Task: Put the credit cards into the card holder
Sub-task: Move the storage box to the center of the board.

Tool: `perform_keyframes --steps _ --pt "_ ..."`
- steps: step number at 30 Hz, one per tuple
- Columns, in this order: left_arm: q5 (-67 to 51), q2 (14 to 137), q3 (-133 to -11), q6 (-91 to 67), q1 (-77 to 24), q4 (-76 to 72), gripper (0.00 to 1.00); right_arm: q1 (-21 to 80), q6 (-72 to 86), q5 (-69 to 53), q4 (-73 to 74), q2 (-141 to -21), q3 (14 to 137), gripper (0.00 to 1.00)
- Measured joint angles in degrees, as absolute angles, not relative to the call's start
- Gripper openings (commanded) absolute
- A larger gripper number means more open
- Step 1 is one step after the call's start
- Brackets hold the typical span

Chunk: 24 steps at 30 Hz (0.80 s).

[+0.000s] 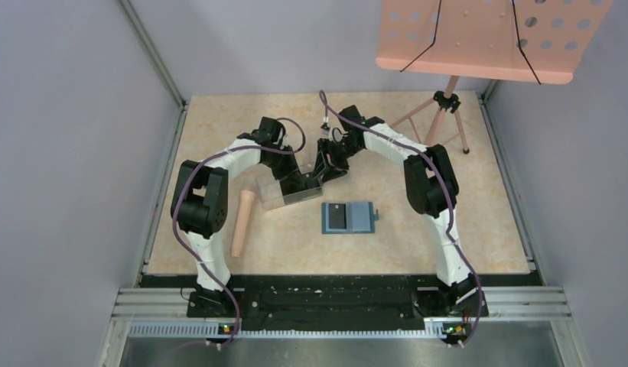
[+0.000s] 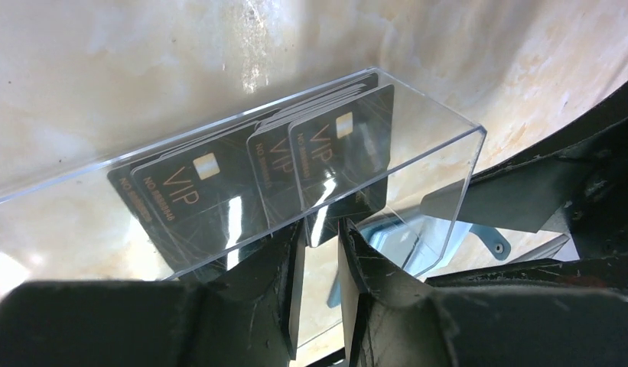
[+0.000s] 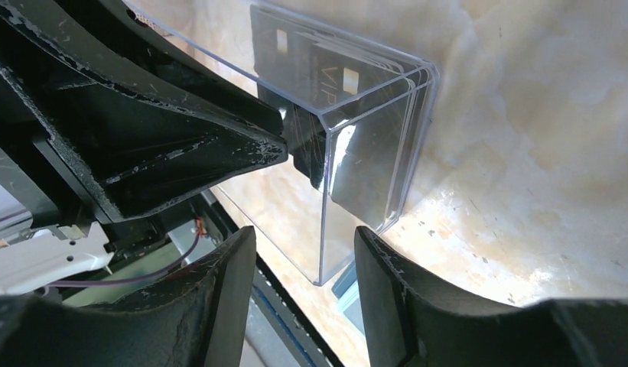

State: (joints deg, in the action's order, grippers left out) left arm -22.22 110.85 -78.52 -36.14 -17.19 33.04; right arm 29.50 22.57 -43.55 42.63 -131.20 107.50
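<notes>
A clear plastic box (image 1: 278, 193) stands left of centre with several black credit cards (image 2: 211, 183) leaning inside it. My left gripper (image 2: 323, 229) is at the box's near wall, its jaws a narrow gap apart, and one card's lower corner (image 2: 330, 218) sits right at the tips. My right gripper (image 3: 304, 256) is open at the box's end, with the box's corner (image 3: 323, 280) between its fingers. The card holder (image 1: 362, 218) lies open in front of the box, and a black card (image 1: 337, 218) rests on its left half. In both wrist views it shows as a blue patch past the box.
A pink cylinder (image 1: 243, 222) lies left of the box, near my left arm. A pink perforated music stand (image 1: 479, 38) hangs over the back right, with its tripod legs (image 1: 448, 115) on the table. Grey walls close in on both sides.
</notes>
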Motion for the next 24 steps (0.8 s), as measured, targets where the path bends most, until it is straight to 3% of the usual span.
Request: perform_keyframes --steps 14,22,24 --pt "-18.59 112.66 -78.5 -36.38 -19.0 32.34 0.26 29.5 25.63 -46.59 37.6 -130.52 100.16 0.4" --pt "-17.87 112.79 -78.7 -35.97 -19.35 32.88 0.02 29.45 25.74 -46.89 36.67 -129.47 99.61 0.35" --pt "-18.0 112.79 -78.7 -35.92 -19.35 33.04 0.0 29.34 25.78 -46.87 36.75 -129.36 99.24 0.34"
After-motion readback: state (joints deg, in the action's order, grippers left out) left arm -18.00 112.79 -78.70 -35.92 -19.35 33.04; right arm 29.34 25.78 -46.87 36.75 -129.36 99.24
